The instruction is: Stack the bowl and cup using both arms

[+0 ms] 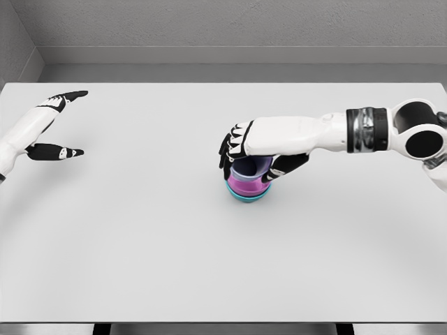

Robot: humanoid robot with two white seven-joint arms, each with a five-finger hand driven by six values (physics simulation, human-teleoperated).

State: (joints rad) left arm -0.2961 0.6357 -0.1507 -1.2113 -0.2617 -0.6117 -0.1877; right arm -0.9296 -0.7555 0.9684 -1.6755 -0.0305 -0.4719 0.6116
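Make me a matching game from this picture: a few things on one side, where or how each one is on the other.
Things:
1. left robot hand
2. right robot hand
3. cup
4. bowl

States:
A. purple, standing in the bowl
B. teal, on the table under the cup
C. open, holding nothing, at the left edge
D. closed around the cup

Pairs: 1-C, 2-D, 3-A, 4-B

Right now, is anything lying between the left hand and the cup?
No. In the head view, only bare table lies between the left hand and the cup.
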